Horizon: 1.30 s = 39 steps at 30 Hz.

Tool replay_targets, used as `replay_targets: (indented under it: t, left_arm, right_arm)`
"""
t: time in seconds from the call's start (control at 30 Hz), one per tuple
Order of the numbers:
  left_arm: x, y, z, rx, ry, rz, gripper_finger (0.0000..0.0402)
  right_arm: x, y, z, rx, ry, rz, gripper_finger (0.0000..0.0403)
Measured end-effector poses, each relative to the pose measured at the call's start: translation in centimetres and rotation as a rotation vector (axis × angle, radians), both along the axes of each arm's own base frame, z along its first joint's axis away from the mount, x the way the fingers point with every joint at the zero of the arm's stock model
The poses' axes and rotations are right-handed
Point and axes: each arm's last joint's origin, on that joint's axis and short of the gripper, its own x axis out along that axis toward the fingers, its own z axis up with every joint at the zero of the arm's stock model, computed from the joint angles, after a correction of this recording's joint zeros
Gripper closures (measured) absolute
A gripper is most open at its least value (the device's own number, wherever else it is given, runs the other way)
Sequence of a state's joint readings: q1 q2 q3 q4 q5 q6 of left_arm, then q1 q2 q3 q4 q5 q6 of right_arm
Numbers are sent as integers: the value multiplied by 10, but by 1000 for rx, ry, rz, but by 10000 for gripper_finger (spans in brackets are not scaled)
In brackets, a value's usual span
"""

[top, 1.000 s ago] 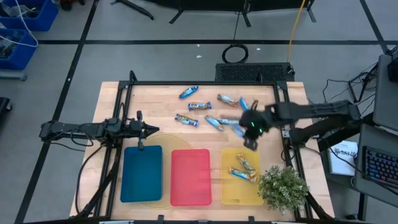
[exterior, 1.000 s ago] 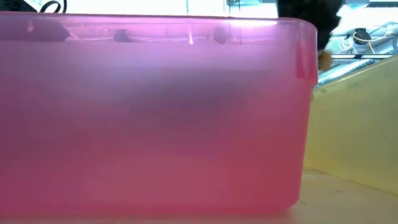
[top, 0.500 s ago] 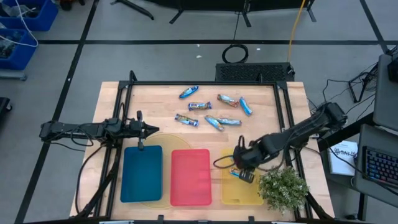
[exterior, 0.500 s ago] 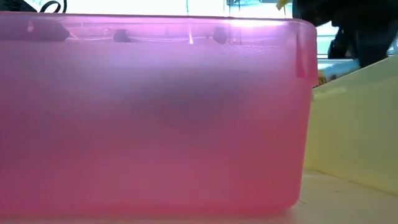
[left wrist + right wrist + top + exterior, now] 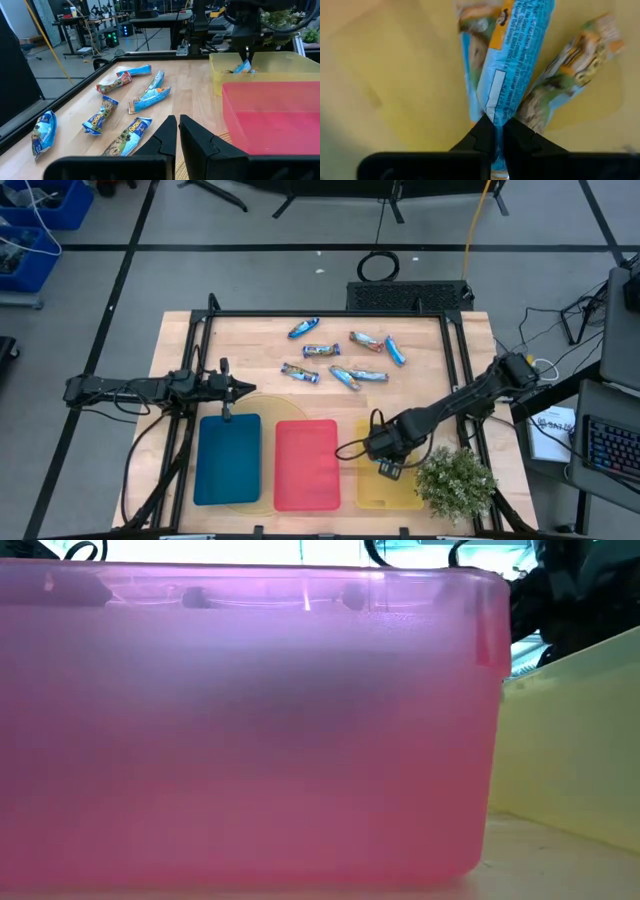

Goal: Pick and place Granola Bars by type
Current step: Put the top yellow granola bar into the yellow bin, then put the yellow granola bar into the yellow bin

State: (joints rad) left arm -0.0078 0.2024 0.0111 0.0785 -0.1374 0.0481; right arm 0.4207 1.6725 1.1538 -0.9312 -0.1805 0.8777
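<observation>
Several granola bars [image 5: 343, 377] lie loose on the far half of the wooden table, also in the left wrist view [image 5: 149, 99]. My right gripper [image 5: 388, 468] is over the yellow tray [image 5: 400, 495], shut on a blue bar with an orange part [image 5: 512, 55]. Two more bars [image 5: 572, 70] lie flat on the tray floor under it. My left gripper [image 5: 177, 136] waits shut near the table's left edge [image 5: 240, 388], beyond the blue tray [image 5: 228, 465]. My right gripper pinches the blue-and-orange bar by one end [image 5: 494, 116] between its two fingers, coming from above and pointing down. The bar hangs below the fingers [image 5: 243, 67] inside the yellow tray. Whether its lower end touches the bars beneath, I cannot tell.
The red tray [image 5: 306, 465] sits between the blue and yellow ones along the near edge; its wall [image 5: 250, 720] fills the low view. A small green plant [image 5: 455, 482] stands right beside the yellow tray. A dark frame rims the table.
My right gripper, shut on the bar, has carried it from the loose bars toward the near edge and come down into the yellow tray, over the two bars lying there. The left arm has kept still.
</observation>
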Motion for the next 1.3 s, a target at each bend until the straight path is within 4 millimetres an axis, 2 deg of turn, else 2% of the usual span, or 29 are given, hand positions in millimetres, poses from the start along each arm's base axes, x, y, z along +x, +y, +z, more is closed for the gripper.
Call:
replay_targets:
  t: [0.17, 0.3, 0.47, 0.67, 0.8, 0.9, 1.0, 1.13, 1.3]
  left_arm:
    - [0, 0, 0, 0, 0, 0, 371]
    - [0, 0, 0, 0, 0, 0, 371]
    - [0, 0, 0, 0, 0, -1, 371]
    - [0, 0, 0, 0, 0, -1, 371]
    - [0, 0, 0, 0, 0, -1, 371]
    - [0, 0, 0, 0, 0, -1, 371]
    - [0, 0, 0, 0, 1, -1, 371]
    - [0, 0, 0, 0, 0, -1, 371]
    - [0, 0, 0, 0, 0, -1, 371]
  right_arm:
    - [3, -8, 1, -2, -1, -33, 304]
    - [3, -16, 12, -34, -62, -63, 269]
    - [-2, -25, 34, -70, -188, -73, 257]
    - [2, -47, 58, -185, -405, -44, 261]
    - [18, -72, 60, -203, -501, -18, 258]
    - [31, -97, 58, -244, -555, 35, 252]
    - [34, -128, 58, -284, -560, 38, 242]
    - [31, -172, 59, -342, -555, -42, 227]
    - [36, -200, 53, -308, -593, -65, 217]
